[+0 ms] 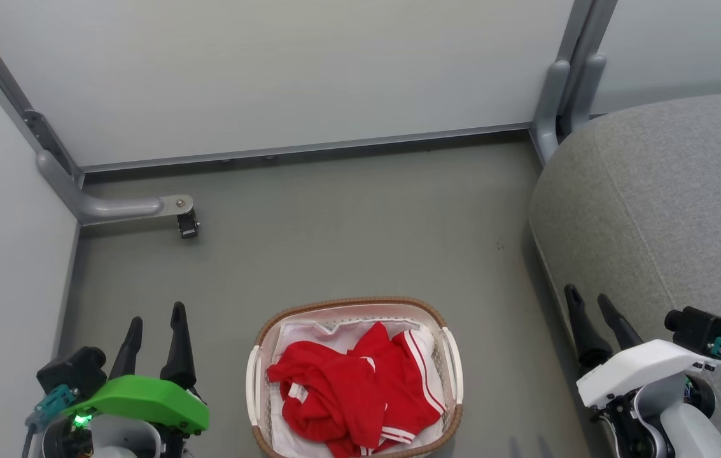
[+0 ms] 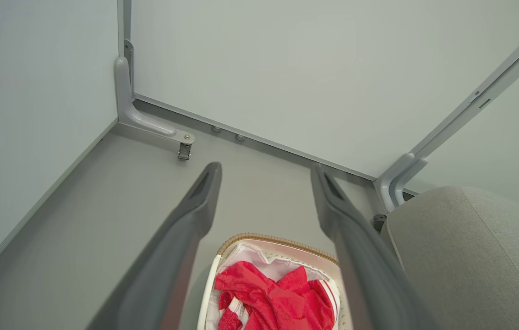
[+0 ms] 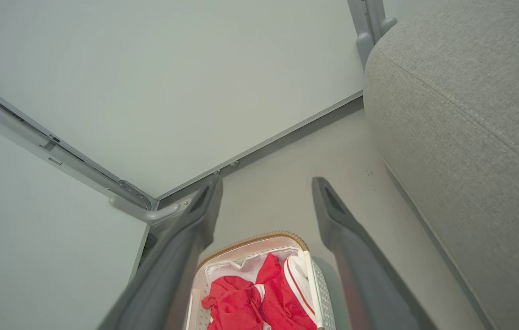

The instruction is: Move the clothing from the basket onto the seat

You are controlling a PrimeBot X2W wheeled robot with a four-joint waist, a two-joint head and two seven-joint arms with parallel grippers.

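Observation:
Red clothing (image 1: 354,391) with white stripes lies bunched in the white basket (image 1: 252,381), whose brown woven rim sits on the floor at the bottom middle of the head view. The grey seat (image 1: 659,210) fills the right side. My left gripper (image 1: 156,318) hangs open at the lower left, well left of the basket. My right gripper (image 1: 589,299) is open at the lower right, beside the seat's front. Each wrist view looks down between its own spread fingers, left gripper (image 2: 266,172) and right gripper (image 3: 266,183), at the clothing (image 2: 277,298) (image 3: 259,302) in the basket (image 2: 277,240) (image 3: 250,240).
Pale partition walls enclose the floor at the back and left. A grey bracket with a small caster (image 1: 187,224) juts from the left corner post. Another grey post (image 1: 564,95) stands at the back by the seat (image 2: 470,256) (image 3: 465,119). Bare grey floor (image 1: 360,229) lies beyond the basket.

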